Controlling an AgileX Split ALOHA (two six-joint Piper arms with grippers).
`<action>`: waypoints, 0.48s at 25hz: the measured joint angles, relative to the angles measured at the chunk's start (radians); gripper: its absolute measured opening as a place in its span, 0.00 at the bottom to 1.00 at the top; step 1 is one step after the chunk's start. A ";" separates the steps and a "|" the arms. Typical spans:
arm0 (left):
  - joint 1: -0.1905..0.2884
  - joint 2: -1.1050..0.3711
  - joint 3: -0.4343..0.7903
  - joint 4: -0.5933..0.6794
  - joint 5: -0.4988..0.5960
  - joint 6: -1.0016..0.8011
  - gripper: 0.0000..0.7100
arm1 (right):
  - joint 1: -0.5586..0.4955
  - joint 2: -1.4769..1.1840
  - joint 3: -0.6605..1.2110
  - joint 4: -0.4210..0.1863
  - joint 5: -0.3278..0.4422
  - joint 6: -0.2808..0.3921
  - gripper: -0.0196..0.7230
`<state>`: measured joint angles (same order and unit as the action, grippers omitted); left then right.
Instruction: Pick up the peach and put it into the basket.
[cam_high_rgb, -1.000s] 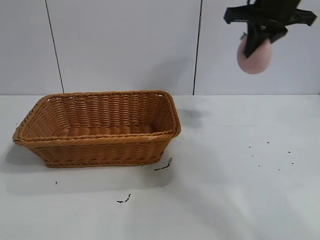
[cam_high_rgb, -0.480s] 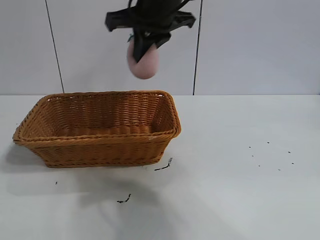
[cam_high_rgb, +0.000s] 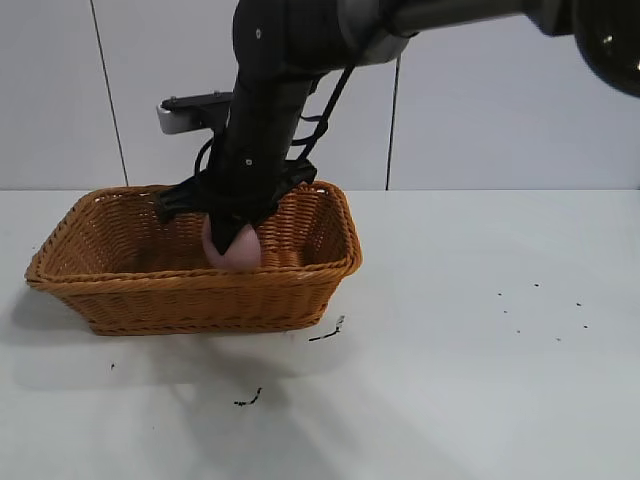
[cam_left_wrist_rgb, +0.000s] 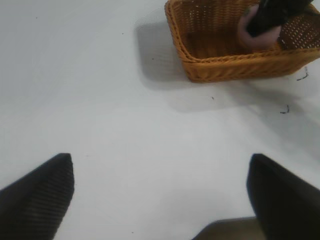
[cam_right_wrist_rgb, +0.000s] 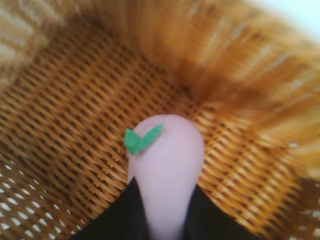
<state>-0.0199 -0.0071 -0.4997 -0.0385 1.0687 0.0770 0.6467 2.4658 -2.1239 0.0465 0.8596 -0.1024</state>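
I have the right gripper (cam_high_rgb: 232, 238) down inside the basket (cam_high_rgb: 120, 300), fingers clamped on the peach (cam_high_rgb: 240, 255) just over the weave; the carry is done, only release is left

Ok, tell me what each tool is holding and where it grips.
The right tool pinches the peach by its lower sides, leaf end free, inside the basket. The left tool is open, holding nothing.

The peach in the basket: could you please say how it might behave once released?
Rounded, the peach may roll a little across the basket floor, though the flared walls should contain it. Its matte skin looks grippy rather than slippery. It probably is light, since the right gripper holds it by narrow jaws.
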 joint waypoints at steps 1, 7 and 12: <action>0.000 0.000 0.000 0.000 0.000 0.000 0.97 | 0.000 -0.008 0.000 -0.004 0.000 0.000 0.93; 0.000 0.000 0.000 0.000 0.000 0.000 0.97 | -0.005 -0.110 0.000 -0.023 0.023 0.019 0.95; 0.000 0.000 0.000 0.000 0.000 0.000 0.97 | -0.085 -0.200 -0.003 -0.022 0.024 0.028 0.95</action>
<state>-0.0199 -0.0071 -0.4997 -0.0385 1.0687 0.0770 0.5618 2.2659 -2.1271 0.0245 0.8831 -0.0741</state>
